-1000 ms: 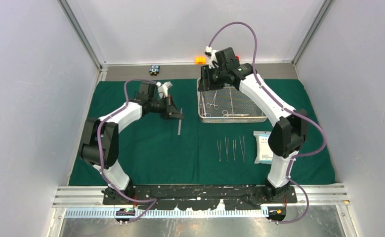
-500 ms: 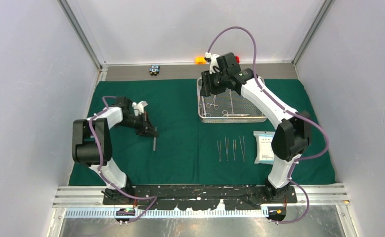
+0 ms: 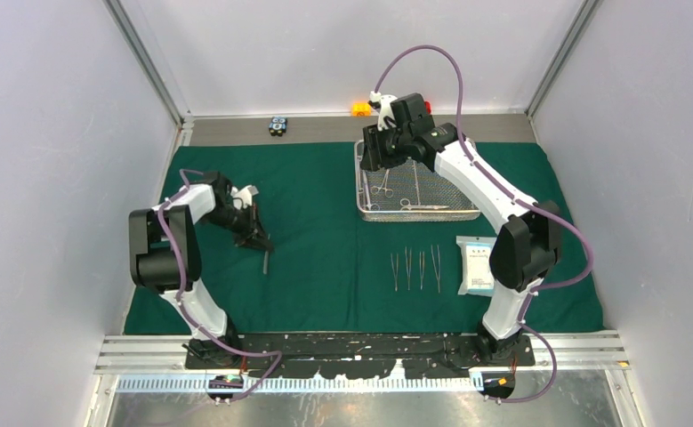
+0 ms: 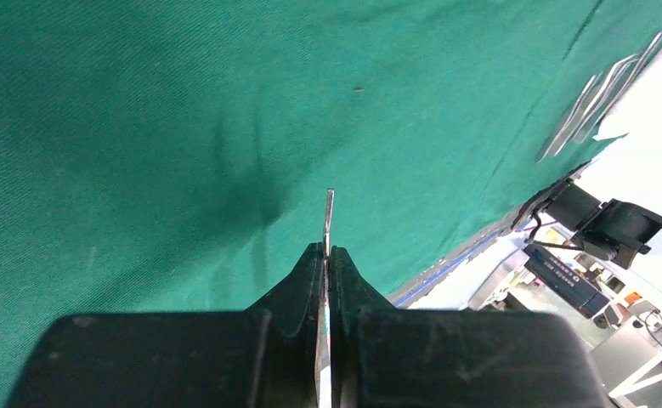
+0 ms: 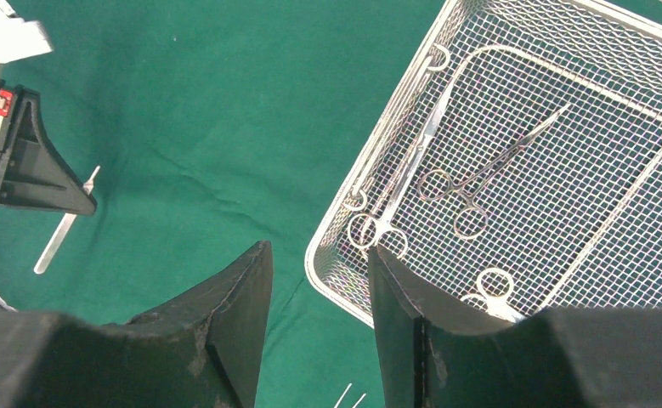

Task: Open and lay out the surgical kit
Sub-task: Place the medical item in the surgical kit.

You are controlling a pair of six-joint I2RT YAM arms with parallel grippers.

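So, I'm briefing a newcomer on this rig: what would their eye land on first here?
The dark green cloth spread over the table, with the left gripper shut on a slim steel instrument above its left part. Farther back on the right, the open right gripper hangs over the left end of the wire-mesh tray, which holds ring-handled instruments. Nearer, four tweezers lie in a row beside a white-blue packet.

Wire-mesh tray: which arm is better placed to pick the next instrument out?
Right. The right gripper hangs open over the edge of the wire-mesh tray, with the ring-handled forceps just beyond. The left gripper is shut on a slim steel instrument, far off over the green cloth.
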